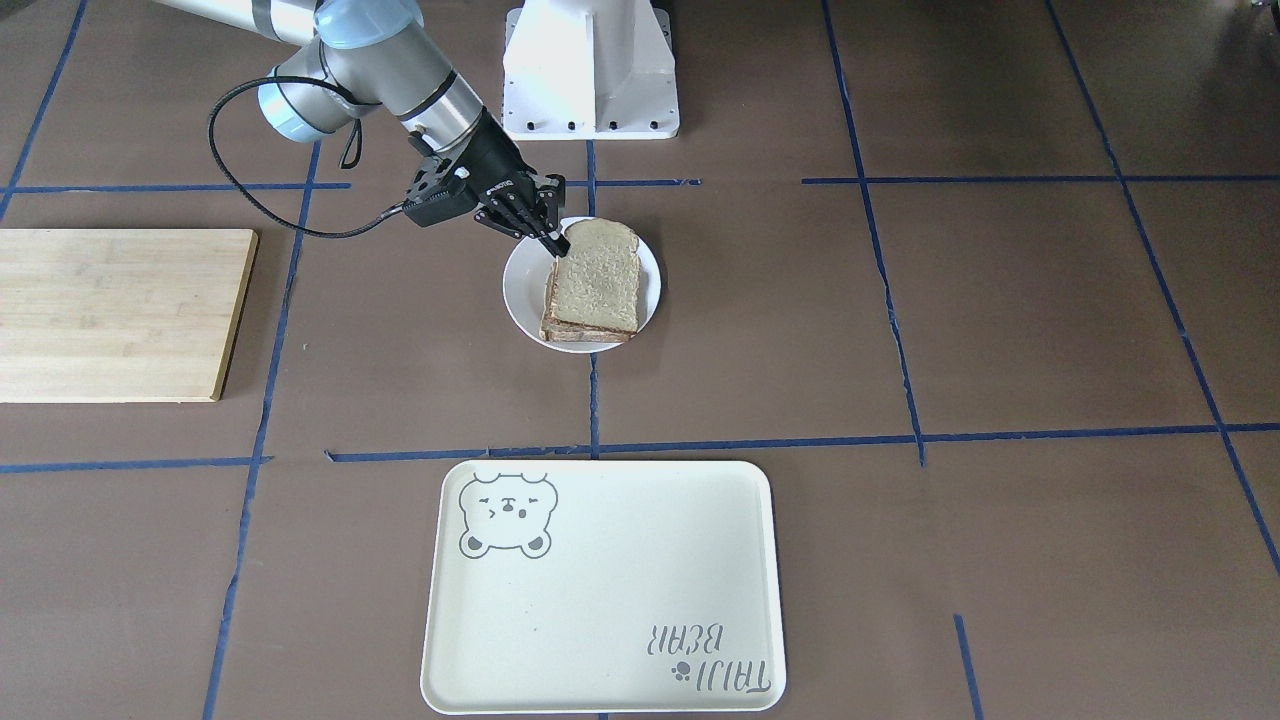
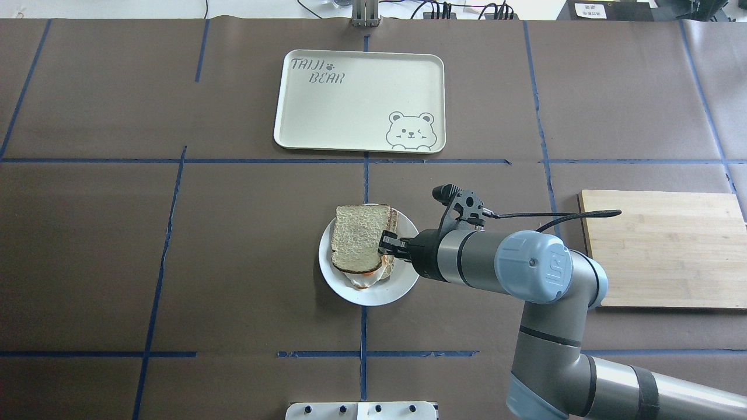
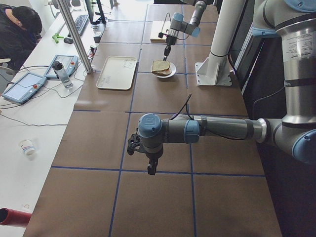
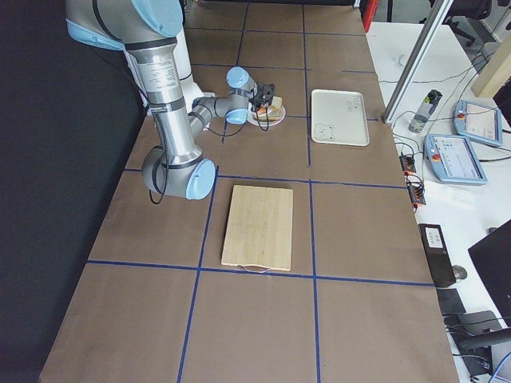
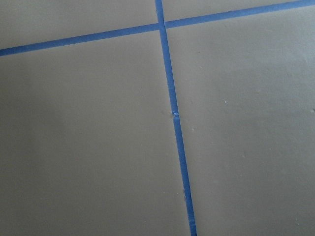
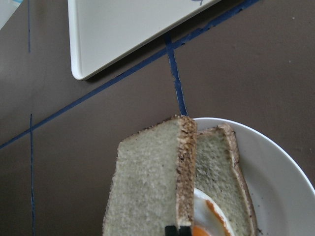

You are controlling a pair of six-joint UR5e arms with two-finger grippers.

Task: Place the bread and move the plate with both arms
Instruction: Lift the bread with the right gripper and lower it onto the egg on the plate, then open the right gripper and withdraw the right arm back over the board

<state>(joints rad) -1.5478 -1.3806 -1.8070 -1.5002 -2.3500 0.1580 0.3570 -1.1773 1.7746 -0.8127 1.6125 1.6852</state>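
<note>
The bread point(image 1: 597, 280) is a dark-crusted slice held over the white plate point(image 1: 520, 295) at the table's middle. My right gripper point(image 1: 553, 243) is shut on the bread's crust edge. In the right wrist view the bread point(image 6: 147, 187) tilts above a paler slice with a fried egg point(image 6: 216, 162) that lies on the plate point(image 6: 275, 172), with my right gripper point(image 6: 177, 230) clamped on the crust at the bottom edge. In the overhead view the bread point(image 2: 357, 236) covers most of the egg slice on the plate point(image 2: 373, 296). My left gripper point(image 3: 152, 170) hangs over bare table far from the plate; I cannot tell whether it is open.
A cream tray with a bear drawing point(image 2: 359, 99) lies beyond the plate, away from the robot. A bamboo cutting board point(image 2: 665, 248) lies on the robot's right side. The white pedestal base point(image 1: 590, 70) stands behind the plate. Blue tape lines cross the brown table.
</note>
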